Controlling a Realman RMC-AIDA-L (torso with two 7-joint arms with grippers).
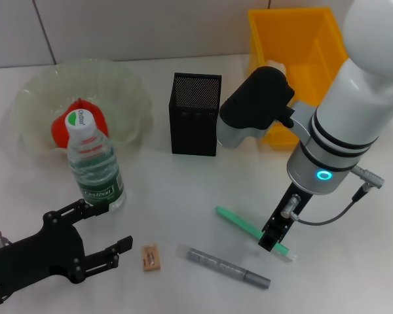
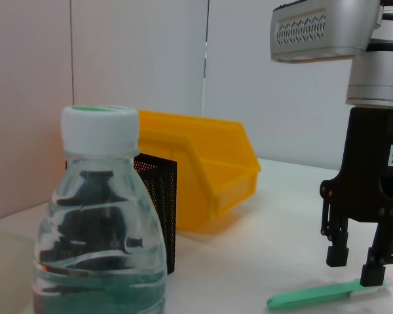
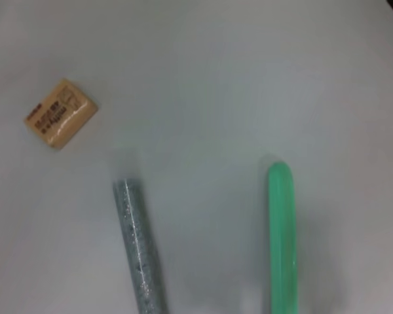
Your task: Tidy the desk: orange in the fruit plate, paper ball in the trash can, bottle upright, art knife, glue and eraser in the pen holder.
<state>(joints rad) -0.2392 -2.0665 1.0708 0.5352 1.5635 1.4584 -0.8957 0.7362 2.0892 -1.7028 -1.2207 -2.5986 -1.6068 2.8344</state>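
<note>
The orange (image 1: 84,122) lies in the fruit plate (image 1: 36,98). The bottle (image 1: 95,165) stands upright before the plate and fills the near side of the left wrist view (image 2: 98,242). My left gripper (image 1: 105,227) is open and empty just in front of the bottle. My right gripper (image 1: 273,241) is open and low over the near end of the green art knife (image 1: 239,222), its fingers (image 2: 373,275) straddling the knife (image 2: 314,296). The silver glue pen (image 1: 228,267) and the eraser (image 1: 151,257) lie on the table. The right wrist view shows the eraser (image 3: 59,113), glue pen (image 3: 139,248) and knife (image 3: 281,235).
The pen holder (image 1: 195,112) stands at the middle back, the trash can (image 1: 301,46) at the back right, partly behind my right arm. A small white bit (image 1: 278,67) shows in the trash can; I cannot tell if it is the paper ball.
</note>
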